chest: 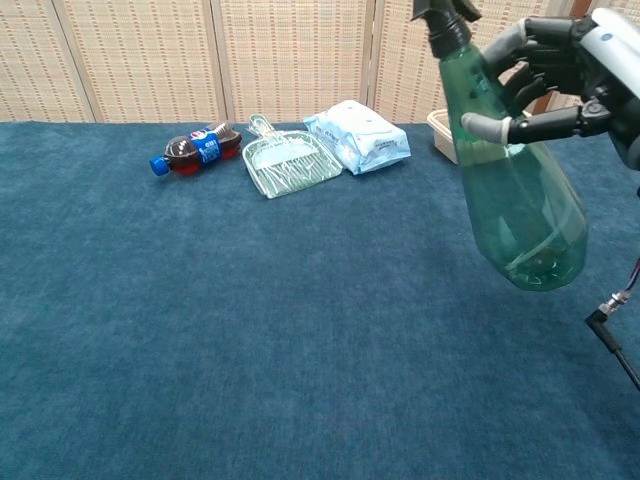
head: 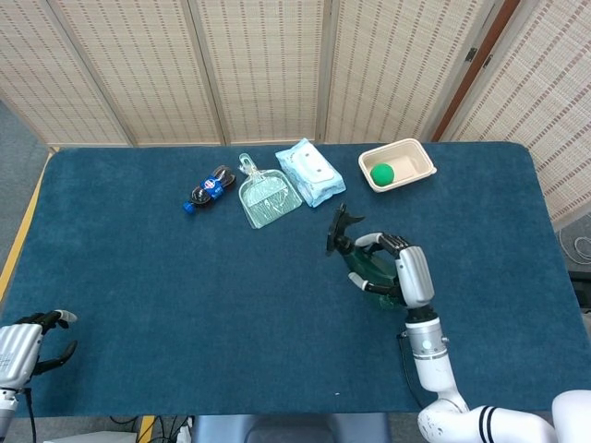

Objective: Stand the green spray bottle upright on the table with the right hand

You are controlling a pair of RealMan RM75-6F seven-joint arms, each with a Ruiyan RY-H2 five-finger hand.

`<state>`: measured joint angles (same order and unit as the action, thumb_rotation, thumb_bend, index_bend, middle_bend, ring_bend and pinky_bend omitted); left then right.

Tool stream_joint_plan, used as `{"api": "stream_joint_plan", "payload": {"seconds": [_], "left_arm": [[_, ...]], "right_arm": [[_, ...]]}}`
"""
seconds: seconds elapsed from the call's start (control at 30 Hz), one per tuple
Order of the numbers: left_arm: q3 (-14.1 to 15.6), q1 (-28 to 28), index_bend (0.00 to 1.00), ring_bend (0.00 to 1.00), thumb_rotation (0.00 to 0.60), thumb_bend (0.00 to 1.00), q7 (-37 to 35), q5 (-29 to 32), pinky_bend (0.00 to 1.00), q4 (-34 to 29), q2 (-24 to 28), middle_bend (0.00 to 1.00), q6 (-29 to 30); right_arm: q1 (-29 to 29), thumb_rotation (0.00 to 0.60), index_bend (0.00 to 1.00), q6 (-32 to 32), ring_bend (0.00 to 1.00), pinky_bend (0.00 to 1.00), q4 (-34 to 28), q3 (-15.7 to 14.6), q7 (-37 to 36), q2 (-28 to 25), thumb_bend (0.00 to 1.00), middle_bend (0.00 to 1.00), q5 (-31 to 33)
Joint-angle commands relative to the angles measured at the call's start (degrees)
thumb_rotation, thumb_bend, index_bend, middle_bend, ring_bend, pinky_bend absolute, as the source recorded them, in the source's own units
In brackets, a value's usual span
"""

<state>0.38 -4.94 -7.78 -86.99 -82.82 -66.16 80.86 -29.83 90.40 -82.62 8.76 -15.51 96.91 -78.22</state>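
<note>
While a green ball sits in the tray, our right robot hand grips the spray bottle above the bench, nozzle up, slightly tilted.

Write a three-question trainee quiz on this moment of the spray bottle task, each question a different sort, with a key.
1. True or false: the green spray bottle stands on the table.
2. Which hand holds the bottle? A) left hand B) right hand
3. Fill in: the green ball lies in the beige ____.

Key:
1. False; it is held off the cloth, tilted, nozzle uppermost.
2. B
3. tray
</note>
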Motion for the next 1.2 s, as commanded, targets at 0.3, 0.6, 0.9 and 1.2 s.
{"api": "stream_joint_plan", "payload": {"seconds": [0.3,0.6,0.9,1.2], "left_arm": [[0.3,0.0,0.39,0.43,0.600,0.30,-0.1,0.3,0.46,0.5,-0.6,0.47,-0.4],[0.5,0.2,0.39,0.43,0.600,0.30,-0.3,0.5,0.46,0.9,-0.8,0.47,-0.5],[0.7,0.1,0.38,0.43,0.600,0.30,-0.5,0.6,0.46,1.1,-1.0,0.47,-0.9],[0.8,0.1,0.39,0.43,0.600,0.30,-0.5,0.8,0.46,1.1,-1.1,0.47,-1.2]], "right_arm": [[4.2,0.600,0.53,7.5,0.56,0.46,17.8,3.7,-20.5,9.6,0.18,0.66,-6.2],[4.4,0.600,0.53,10.6,0.56,0.47,31.5,5.8,-32.2,16.5,0.21,0.65,-7.2],[4.4,0.600,0.53,10.7,0.55,0.50,42.9,8.0,-41.3,23.0,0.23,0.64,-5.4],[4.2,0.600,0.53,10.0,0.54,0.53,50.4,9.7,-47.4,27.1,0.24,0.62,-3.7]]}}
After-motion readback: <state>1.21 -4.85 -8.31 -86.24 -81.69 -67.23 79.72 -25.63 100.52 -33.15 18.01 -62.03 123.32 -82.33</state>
